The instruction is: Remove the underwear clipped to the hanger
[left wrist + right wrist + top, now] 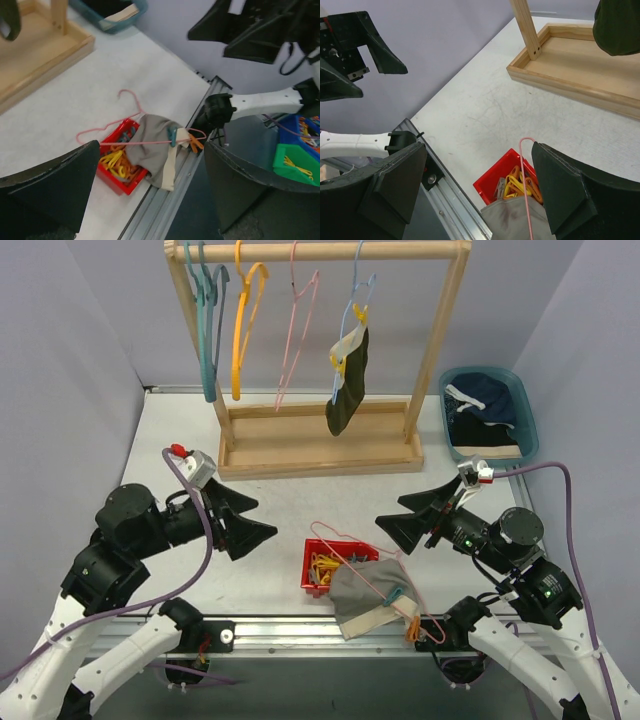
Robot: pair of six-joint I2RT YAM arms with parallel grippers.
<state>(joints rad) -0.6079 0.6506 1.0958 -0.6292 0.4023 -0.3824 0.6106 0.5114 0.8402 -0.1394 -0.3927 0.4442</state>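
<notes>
- Underwear, grey-beige brief [360,602]: lay crumpled at 6 o'clock on the table [300,495], at its near edge. It was draped partly over a red tray [311,576] that held yellow and orange clips [324,563].
- Pink hanger [524,175]: lay flat across this brief, with its hook toward 1 o'clock. A teal clip [172,136] and an orange clip [193,143] sat on its wire at the pale waistband.
- Dark olive-black brief [350,380]: hung at 12 o'clock from a blue hanger [358,290] on the wooden rack [320,447], pinned by yellow clips at its upper edge.
- Navy brief [492,395]: lay in a teal bin [529,425] at 2 o'clock, beside the rack.
- Left gripper [264,519]: hovered at 9 o'clock above the table, fingers spread wide, nothing between them.
- Right gripper [390,512]: hovered at 3 o'clock facing the left one, fingers likewise apart and empty, well above the table.
</notes>
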